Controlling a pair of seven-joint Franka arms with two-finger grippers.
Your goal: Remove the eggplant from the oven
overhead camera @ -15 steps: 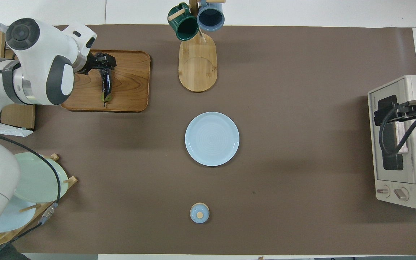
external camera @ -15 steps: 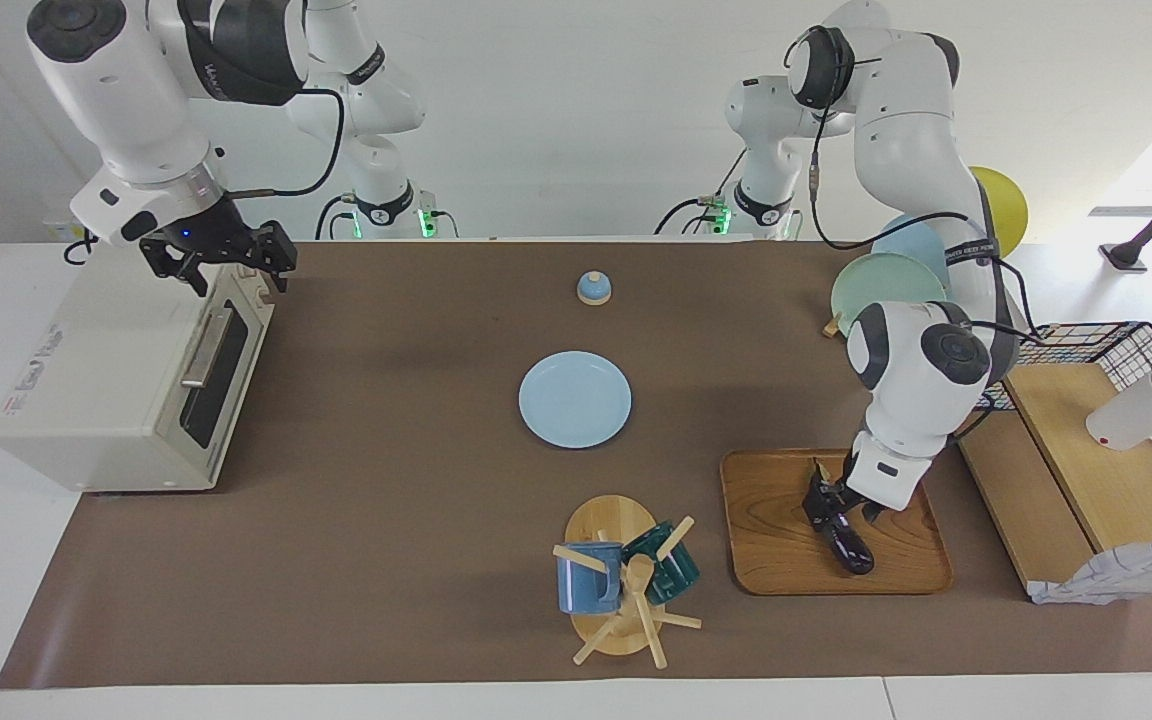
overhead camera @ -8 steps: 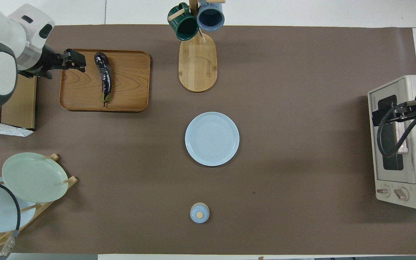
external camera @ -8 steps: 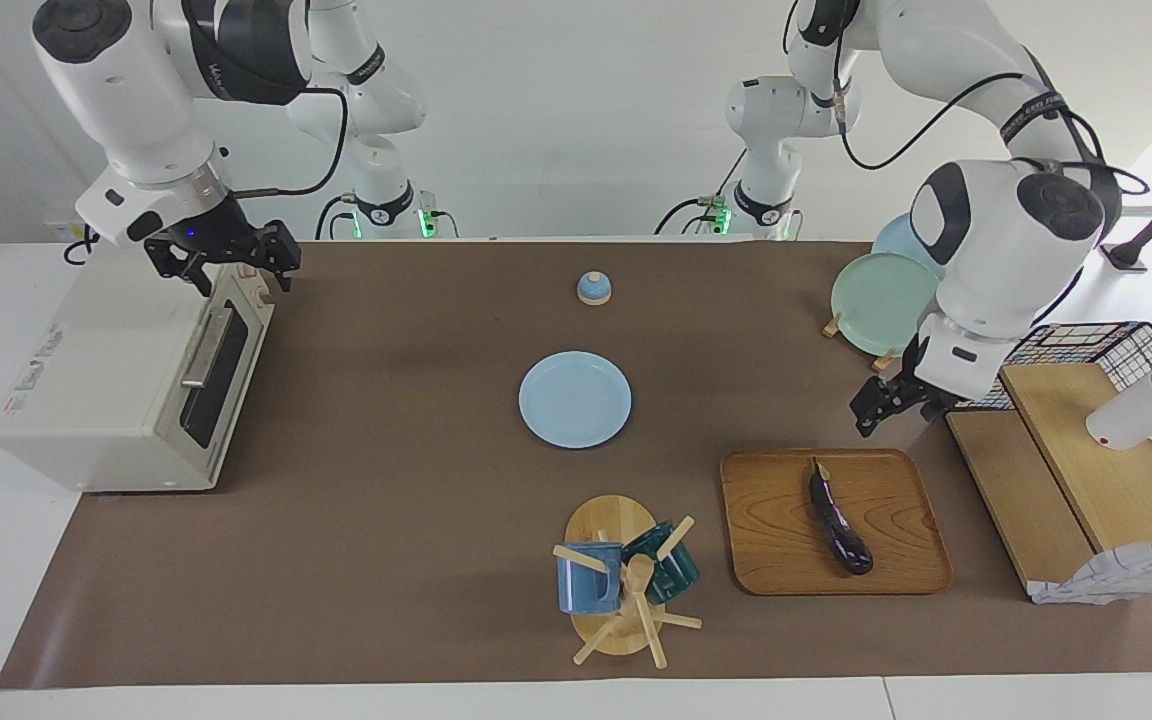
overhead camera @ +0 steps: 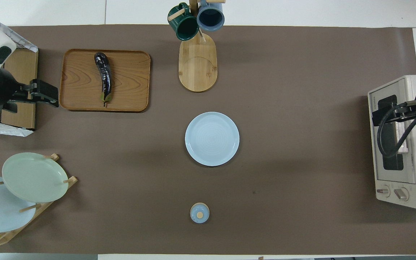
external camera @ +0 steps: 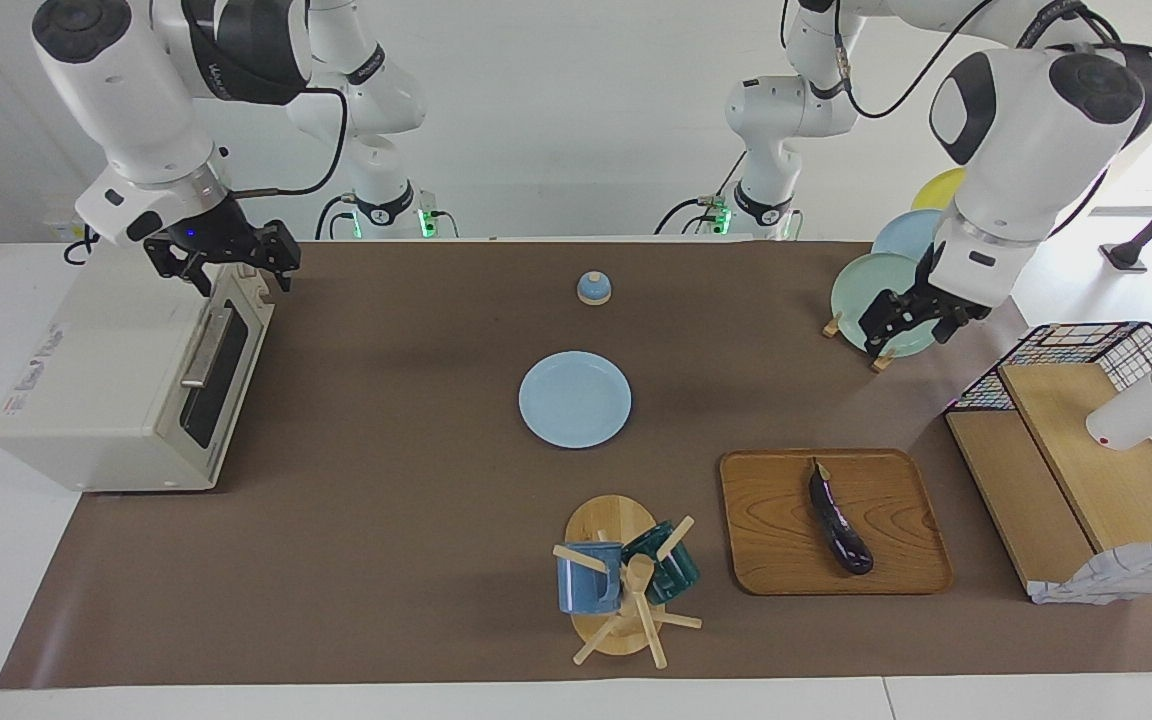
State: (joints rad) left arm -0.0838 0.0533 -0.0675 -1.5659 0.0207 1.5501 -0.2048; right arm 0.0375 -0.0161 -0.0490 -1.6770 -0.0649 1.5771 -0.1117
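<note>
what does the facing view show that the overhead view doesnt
Only the facing view shows the arms' bases, the oven door's handle side-on, and the left gripper raised in front of the plate rack. Only the overhead view shows the oven's knobs. Both show the eggplant on the wooden tray, the blue plate, and the right gripper over the oven.

Prob. robot lab: two arms (external camera: 136,90), staged oven (external camera: 126,370), plates (external camera: 881,290).

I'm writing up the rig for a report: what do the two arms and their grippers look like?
Both arms are glossy white with rounded segments and dark grey joint caps. Black cables loop along them. The left gripper and right gripper are black; a small blue light glows on the right one.
</note>
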